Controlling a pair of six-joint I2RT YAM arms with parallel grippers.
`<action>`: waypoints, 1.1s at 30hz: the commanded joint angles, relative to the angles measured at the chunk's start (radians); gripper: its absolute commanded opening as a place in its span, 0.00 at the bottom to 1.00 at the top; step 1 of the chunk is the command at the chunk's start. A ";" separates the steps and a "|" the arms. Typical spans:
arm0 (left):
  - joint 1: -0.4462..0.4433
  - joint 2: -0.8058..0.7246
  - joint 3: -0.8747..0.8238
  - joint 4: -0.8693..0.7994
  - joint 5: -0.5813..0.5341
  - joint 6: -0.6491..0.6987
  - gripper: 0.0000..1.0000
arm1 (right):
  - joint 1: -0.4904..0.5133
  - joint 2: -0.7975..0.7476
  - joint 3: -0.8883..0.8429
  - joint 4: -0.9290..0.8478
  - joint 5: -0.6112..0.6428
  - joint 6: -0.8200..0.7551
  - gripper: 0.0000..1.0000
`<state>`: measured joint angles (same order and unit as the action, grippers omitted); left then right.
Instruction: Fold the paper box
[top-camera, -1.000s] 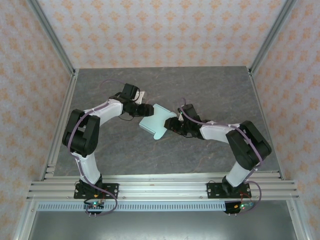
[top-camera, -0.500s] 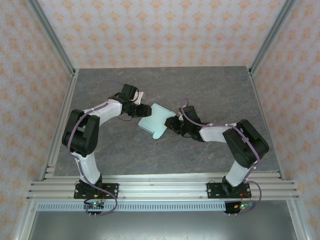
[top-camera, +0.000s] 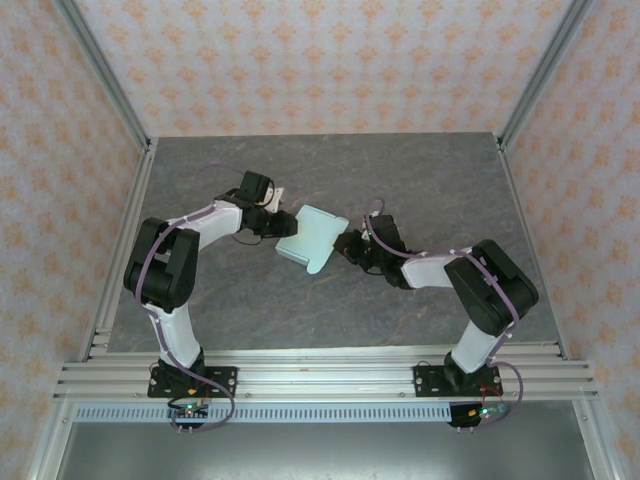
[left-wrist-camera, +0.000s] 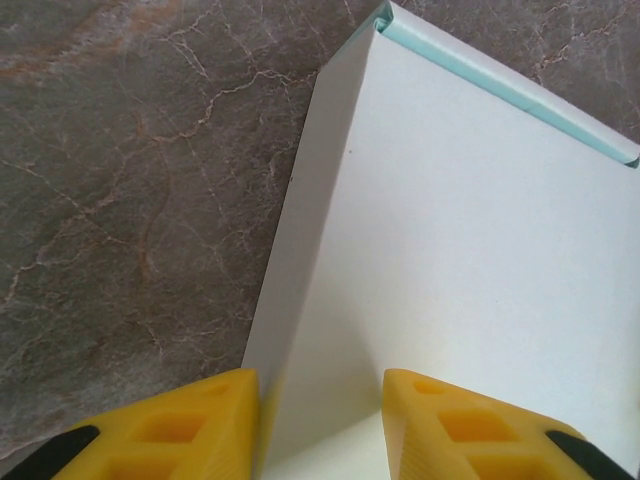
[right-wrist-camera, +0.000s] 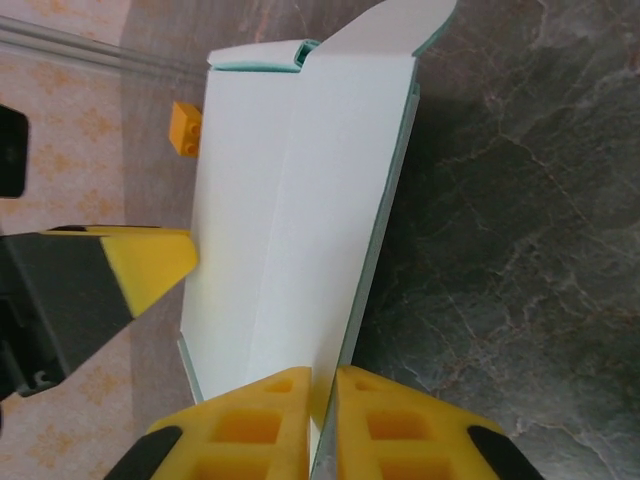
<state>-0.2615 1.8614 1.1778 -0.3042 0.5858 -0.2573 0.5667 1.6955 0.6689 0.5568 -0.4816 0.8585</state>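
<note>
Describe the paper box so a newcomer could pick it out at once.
On the grey marbled table, look between the left pincer and right pincer. The box is the pale mint card, partly folded. Its neighbour, an orange block, is tiny and bright.

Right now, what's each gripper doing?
Left gripper: open, astride an edge of the paper box.
Right gripper: closed, pinching a panel of the paper box.

White arm links (top-camera: 210, 222), black joints (top-camera: 160, 272), purple cables (top-camera: 234, 398), black fingers (right-wrist-camera: 390, 420), yellow-tipped
</note>
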 joint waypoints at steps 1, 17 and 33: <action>0.004 0.022 -0.024 0.019 0.047 -0.013 0.37 | -0.002 -0.005 -0.024 0.115 0.025 0.027 0.10; 0.008 0.042 -0.041 0.077 0.144 -0.051 0.36 | -0.002 -0.103 -0.023 0.134 0.056 0.045 0.00; -0.009 0.104 -0.030 0.096 0.175 -0.063 0.36 | -0.002 -0.132 0.023 0.042 0.075 0.021 0.00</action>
<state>-0.2478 1.9121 1.1576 -0.1616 0.7483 -0.3172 0.5594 1.5894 0.6525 0.5938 -0.4080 0.9009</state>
